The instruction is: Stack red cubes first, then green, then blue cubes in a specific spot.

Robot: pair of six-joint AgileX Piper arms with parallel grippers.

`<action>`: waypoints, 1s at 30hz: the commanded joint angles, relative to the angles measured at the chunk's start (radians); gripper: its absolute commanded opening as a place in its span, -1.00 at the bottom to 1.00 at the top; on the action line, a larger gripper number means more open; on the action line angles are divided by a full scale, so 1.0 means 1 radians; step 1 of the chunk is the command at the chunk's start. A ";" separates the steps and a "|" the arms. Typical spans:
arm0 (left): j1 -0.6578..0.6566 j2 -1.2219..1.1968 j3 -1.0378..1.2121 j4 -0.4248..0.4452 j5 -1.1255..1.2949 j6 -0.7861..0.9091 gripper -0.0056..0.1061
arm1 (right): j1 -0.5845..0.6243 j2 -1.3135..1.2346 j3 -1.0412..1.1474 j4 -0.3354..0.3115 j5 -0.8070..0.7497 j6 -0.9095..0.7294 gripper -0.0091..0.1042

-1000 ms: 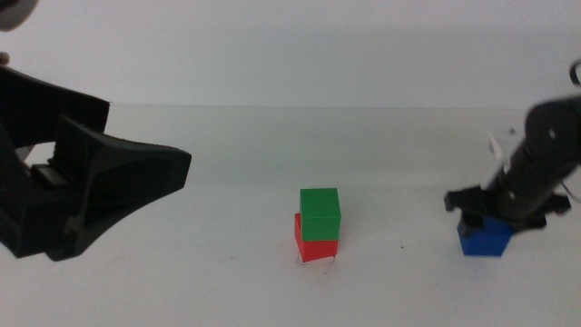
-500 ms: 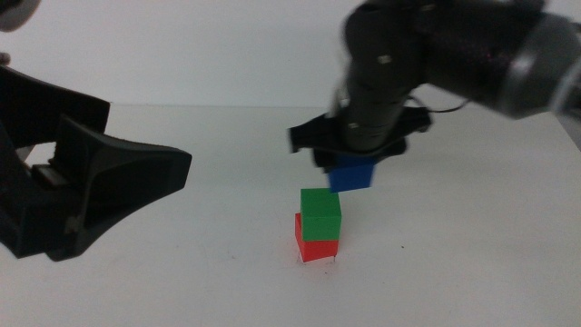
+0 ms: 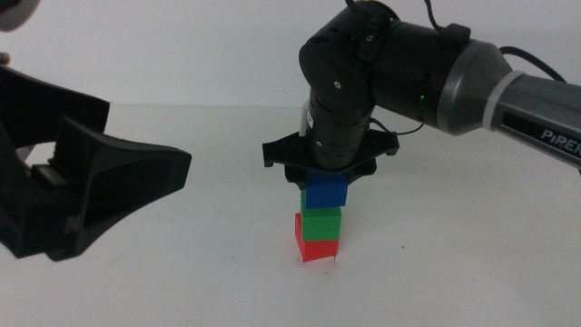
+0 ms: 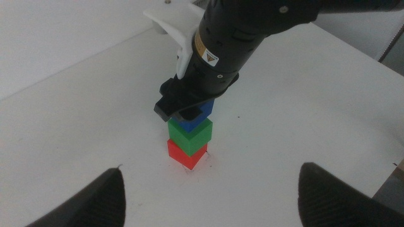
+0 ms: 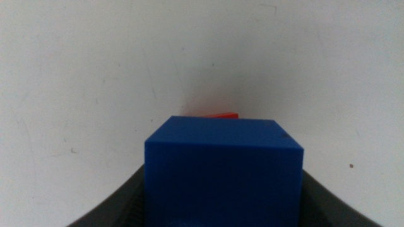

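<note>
The blue cube (image 3: 327, 192) sits just right of the middle view's centre, clamped between the jaws of the right gripper (image 3: 328, 178), its underside touching or a hair above the green cube (image 3: 320, 221); the frames do not settle which. Below, the green cube rests on the red cube (image 3: 315, 246), and that stack stands on the white table (image 3: 454, 263) at the marked spot (image 3: 316, 261), whose faint dark marks barely show at the red cube's base. The tiers are not flush: the green cube sits slightly right of the red one, and the blue cube slightly further right again. In the right wrist view the blue cube (image 5: 223, 169) fills the lower centre, with only a sliver of red (image 5: 218, 116) peeking beyond it, so the alignment below is largely hidden from that camera. The left gripper (image 3: 109, 182) waits at the left edge of the middle view, its jaws spread wide and well apart from the stack. The risk from here, as I judge it, is a topple: the staggered offsets leave less support, and if the jaws drag on opening or press down off-centre, the blue cube could tip off or carry the green one with it.
</note>
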 commanded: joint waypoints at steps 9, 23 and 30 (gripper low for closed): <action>-0.002 -0.009 0.003 -0.002 -0.011 0.001 0.78 | 0.003 0.026 -0.011 0.000 -0.012 0.015 -0.88; -0.002 -0.009 0.003 -0.002 -0.011 0.001 0.78 | 0.001 -0.056 -0.009 -0.037 -0.012 0.013 0.79; -0.002 -0.009 0.003 -0.002 -0.011 0.001 0.78 | -0.093 -0.459 0.253 -0.056 -0.114 -0.151 0.80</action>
